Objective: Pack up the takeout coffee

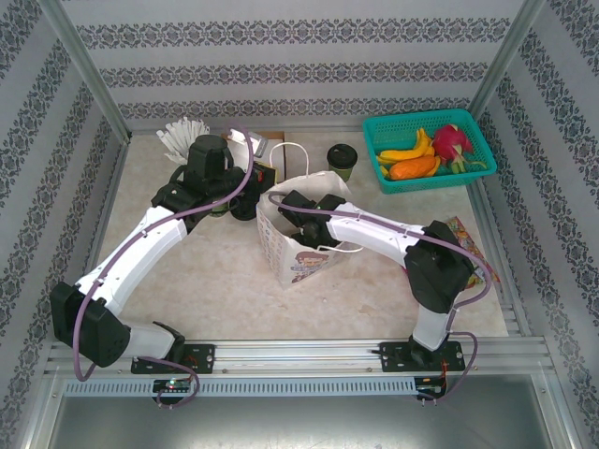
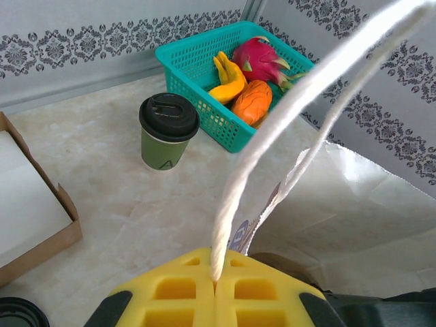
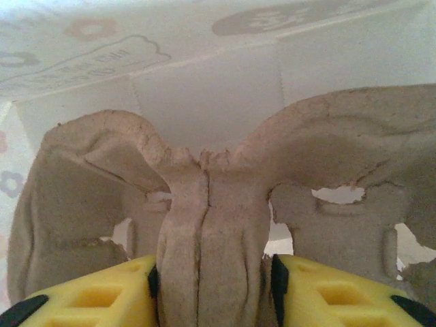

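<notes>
The takeout coffee [image 1: 342,159], a small olive-green cup with a black lid [image 2: 168,129], stands on the table behind the white paper bag [image 1: 299,238], beside the teal basket. My left gripper [image 2: 216,279] is shut on the bag's white rope handle [image 2: 272,129], at the bag's rear left corner [image 1: 264,180]. My right gripper [image 1: 292,210] reaches down into the bag. Its jaws [image 3: 212,272] stand on either side of the middle ridge of a brown pulp cup carrier [image 3: 204,204], with a slim gap at the right pad.
A teal basket [image 1: 426,150] of fruit sits at the back right. An open cardboard box [image 2: 41,225] lies left of the coffee. A cup of white sticks [image 1: 182,136] stands at the back left. A black lid [image 2: 20,315] lies near the left gripper.
</notes>
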`<action>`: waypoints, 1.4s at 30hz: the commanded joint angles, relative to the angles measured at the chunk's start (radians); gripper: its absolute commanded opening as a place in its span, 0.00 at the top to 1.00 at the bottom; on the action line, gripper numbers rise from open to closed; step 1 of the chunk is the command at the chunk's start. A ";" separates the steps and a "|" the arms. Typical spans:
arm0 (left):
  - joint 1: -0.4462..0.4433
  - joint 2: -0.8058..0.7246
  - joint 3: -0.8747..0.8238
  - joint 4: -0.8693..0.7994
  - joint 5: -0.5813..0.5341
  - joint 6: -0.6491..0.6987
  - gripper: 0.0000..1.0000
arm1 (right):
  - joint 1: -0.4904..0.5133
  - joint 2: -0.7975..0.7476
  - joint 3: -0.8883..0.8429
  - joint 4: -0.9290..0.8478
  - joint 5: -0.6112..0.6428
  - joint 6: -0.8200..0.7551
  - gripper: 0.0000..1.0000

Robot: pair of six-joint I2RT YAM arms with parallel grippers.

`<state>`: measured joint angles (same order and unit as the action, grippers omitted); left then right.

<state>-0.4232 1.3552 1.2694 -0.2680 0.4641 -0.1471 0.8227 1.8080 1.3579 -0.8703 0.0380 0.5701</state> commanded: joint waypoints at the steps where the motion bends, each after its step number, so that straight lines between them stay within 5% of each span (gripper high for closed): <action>1: 0.014 -0.014 0.020 0.047 0.007 0.009 1.00 | 0.010 0.017 0.011 -0.022 0.022 0.009 0.47; 8: 0.013 0.007 0.042 0.012 0.022 0.031 1.00 | 0.015 -0.073 0.047 -0.033 -0.026 -0.047 0.24; 17: 0.014 0.014 0.050 -0.011 0.025 0.055 1.00 | 0.015 -0.153 0.049 -0.032 -0.043 -0.133 0.15; 19: 0.013 0.014 0.051 -0.015 0.025 0.058 1.00 | 0.011 -0.156 0.040 -0.035 -0.026 -0.128 0.20; 23: 0.014 0.015 0.052 -0.019 0.026 0.064 1.00 | -0.008 -0.119 0.008 -0.039 -0.040 -0.128 0.51; 28: 0.014 0.014 0.054 -0.021 0.033 0.065 1.00 | -0.004 -0.053 -0.002 -0.038 -0.087 -0.160 0.77; 35: 0.013 0.009 0.056 -0.025 0.035 0.065 1.00 | 0.008 0.017 0.006 -0.045 -0.068 -0.165 0.94; 42: 0.014 0.002 0.058 -0.034 0.050 0.069 1.00 | 0.008 0.086 -0.008 -0.051 0.001 -0.148 0.98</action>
<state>-0.4232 1.3640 1.2900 -0.2890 0.4923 -0.1013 0.8211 1.8534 1.3701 -0.8928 -0.0143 0.4149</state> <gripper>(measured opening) 0.064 0.061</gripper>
